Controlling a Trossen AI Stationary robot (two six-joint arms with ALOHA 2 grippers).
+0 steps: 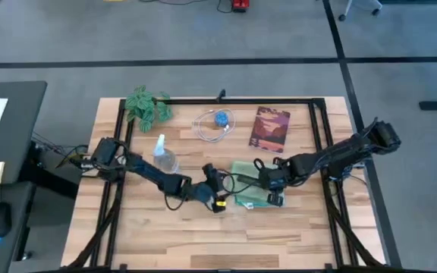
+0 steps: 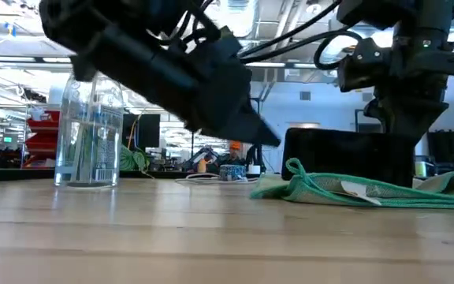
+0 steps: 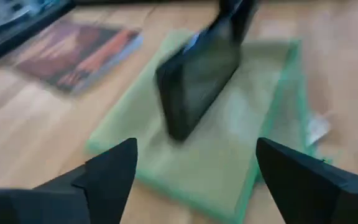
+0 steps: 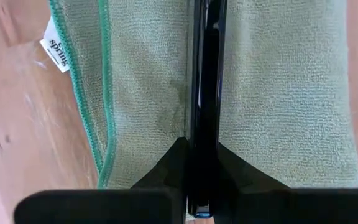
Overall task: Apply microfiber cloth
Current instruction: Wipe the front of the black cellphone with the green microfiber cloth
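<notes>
**Phone held on edge over the cloth**

While the microfiber cloth (image 1: 250, 189) is lying flat on the bench (image 1: 294, 235) between the two arms, the right hand (image 4: 205, 180) is pinching a black phone (image 4: 206, 81) on edge above it. Just beside the cloth, the left hand (image 3: 194, 180) is hovering with fingers spread wide, gripping nothing.

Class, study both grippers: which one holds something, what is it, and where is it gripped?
The right gripper pinches the black phone by its thin edge, holding it upright over the microfiber cloth. The left gripper is open, holding nothing.
</notes>
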